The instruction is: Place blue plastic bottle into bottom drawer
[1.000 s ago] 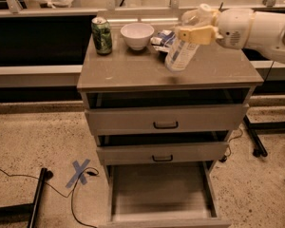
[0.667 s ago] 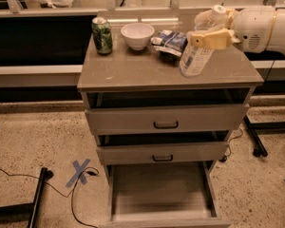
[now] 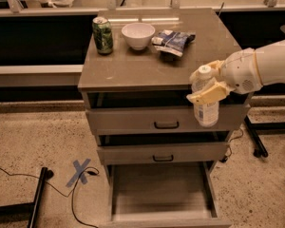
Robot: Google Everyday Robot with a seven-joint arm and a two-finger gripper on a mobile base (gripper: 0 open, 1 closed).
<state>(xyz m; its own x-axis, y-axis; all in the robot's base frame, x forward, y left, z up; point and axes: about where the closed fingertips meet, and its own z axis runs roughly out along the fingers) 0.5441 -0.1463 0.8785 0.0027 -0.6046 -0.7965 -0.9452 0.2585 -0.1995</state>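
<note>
Bottle: the blue plastic bottle (image 3: pixel 205 106) hangs roughly upright, white cap on top, in the air before the cabinet's right front corner, level with the top drawer (image 3: pixel 133 120); it touches nothing but the claw.
Claw: your gripper (image 3: pixel 210 87) reaches in from the right, closed round the bottle's upper half.
Key relation: the bottom drawer (image 3: pixel 156 189) stands pulled open, below and to the left of the bottle; the bottle's long axis runs vertical.
Next move, by my judgement: carry it left and down, past the middle drawer (image 3: pixel 133 154) — mind that front.
Cabinet top (image 3: pixel 147 68): green soda can (image 3: pixel 102 34); white bowl (image 3: pixel 138 35); blue snack bag (image 3: pixel 173 41) — all well behind the bottle.
</note>
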